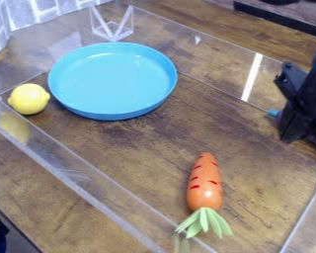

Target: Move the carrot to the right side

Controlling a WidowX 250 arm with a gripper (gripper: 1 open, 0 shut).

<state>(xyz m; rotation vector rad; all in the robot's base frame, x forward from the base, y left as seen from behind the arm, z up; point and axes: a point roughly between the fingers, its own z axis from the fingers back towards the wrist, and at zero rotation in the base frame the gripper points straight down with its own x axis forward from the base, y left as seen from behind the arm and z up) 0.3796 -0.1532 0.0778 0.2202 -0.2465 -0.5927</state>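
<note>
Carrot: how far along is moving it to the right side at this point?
Nothing looks done. The carrot lies free on the wooden table near the bottom edge, leaves toward the camera, below and right of the blue plate. The hand sits at the right edge, shut, holding nothing and apart from the carrot. Left: reach, grasp, move.
</note>
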